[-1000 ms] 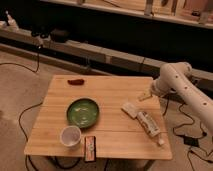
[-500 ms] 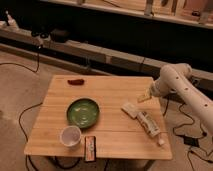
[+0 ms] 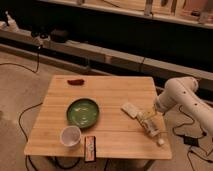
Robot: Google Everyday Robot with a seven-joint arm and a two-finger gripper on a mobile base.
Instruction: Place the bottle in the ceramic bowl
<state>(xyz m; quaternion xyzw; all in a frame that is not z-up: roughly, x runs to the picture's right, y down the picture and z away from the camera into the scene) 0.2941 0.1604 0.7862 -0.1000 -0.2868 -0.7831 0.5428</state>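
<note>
The bottle (image 3: pixel 152 128) lies on its side near the table's right front edge, with its white cap (image 3: pixel 160 142) pointing to the front. The green ceramic bowl (image 3: pixel 83 111) sits left of the table's middle, with nothing in it. My gripper (image 3: pixel 148 115) hangs at the end of the white arm (image 3: pixel 177 96), low over the table's right side, just above the bottle's far end and beside the pale block.
A flat pale block (image 3: pixel 131 109) lies just left of the gripper. A white cup (image 3: pixel 70 136) and a small dark-and-orange box (image 3: pixel 90 147) stand at the front left. A small red object (image 3: pixel 76 81) lies at the back left. Cables run across the floor.
The arm has lowered and moved forward, bringing the gripper from above the pale block down toward the bottle's far end. Objects on the table have not moved.
</note>
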